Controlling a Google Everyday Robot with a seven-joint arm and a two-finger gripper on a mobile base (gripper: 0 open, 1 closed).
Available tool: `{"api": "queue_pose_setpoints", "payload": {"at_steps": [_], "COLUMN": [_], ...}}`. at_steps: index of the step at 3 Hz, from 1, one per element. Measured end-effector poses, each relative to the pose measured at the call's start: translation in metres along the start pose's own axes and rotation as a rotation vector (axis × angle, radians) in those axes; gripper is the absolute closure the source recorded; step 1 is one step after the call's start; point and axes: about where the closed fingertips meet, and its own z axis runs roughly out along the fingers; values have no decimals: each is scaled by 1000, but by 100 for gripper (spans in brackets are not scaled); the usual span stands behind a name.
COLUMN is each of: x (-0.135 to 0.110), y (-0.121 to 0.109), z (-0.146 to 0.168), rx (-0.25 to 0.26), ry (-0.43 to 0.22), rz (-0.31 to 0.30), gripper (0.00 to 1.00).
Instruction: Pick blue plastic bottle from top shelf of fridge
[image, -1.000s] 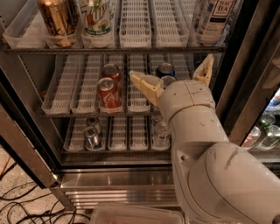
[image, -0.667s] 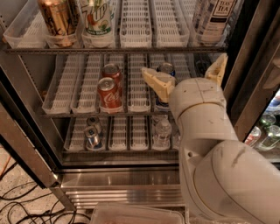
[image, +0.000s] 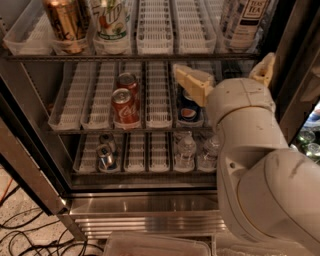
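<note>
The blue plastic bottle stands at the right end of the top shelf of the fridge. Only its lower part shows, with dark tea and a white-and-navy "TEA" label; its cap is out of view. My gripper is open and empty, with its tan fingers spread wide. It hangs just below the top shelf's edge, in front of the right side of the middle rack and under the bottle. My white arm fills the lower right.
A gold can and a green-and-white can stand at the top left. Two red cola cans and a Pepsi can are on the middle rack, small water bottles and cans on the bottom one. The door edge is at the left, with cables on the floor.
My gripper has moved to the right and slightly up, towards the right end of the top shelf. It stays open. Nothing in the fridge has moved.
</note>
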Motion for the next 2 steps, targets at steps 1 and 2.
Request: {"api": "queue_pose_setpoints", "payload": {"at_steps": [1,2], "x": [-7,-17], "y": [-8,-18], "z": [7,18], "rx": [5,27], "ry": [-14,-39], "rz": [25,-18], "gripper": [0,0]}}
